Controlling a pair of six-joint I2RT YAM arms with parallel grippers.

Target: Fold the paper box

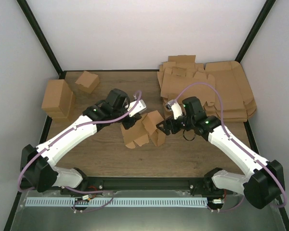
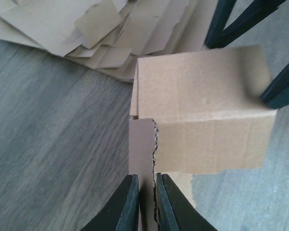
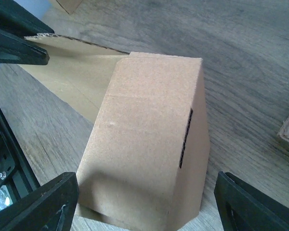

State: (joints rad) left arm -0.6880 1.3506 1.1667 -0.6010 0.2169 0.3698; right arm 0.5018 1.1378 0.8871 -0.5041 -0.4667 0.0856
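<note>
Site: a robot test cell in a lab, as I log it from my remote desk.
- Enclosure: plain white walls [image 1: 149, 33] on three sides, with black frame posts [image 1: 40, 33] in the back corners.
- Work surface: one wood-grain tabletop [image 1: 106, 159].
- Machines: I see a left arm [image 1: 72, 134] and a right arm [image 1: 236, 147], white-shelled, mounted at the near edge behind a slotted metal rail [image 1: 135, 202].
- Stock: a stack of flat cardboard sheets [image 1: 226, 91] back right, brown cartons [image 1: 58, 98] back left, and a part-folded cardboard box [image 1: 144, 127] between the arms.
</note>
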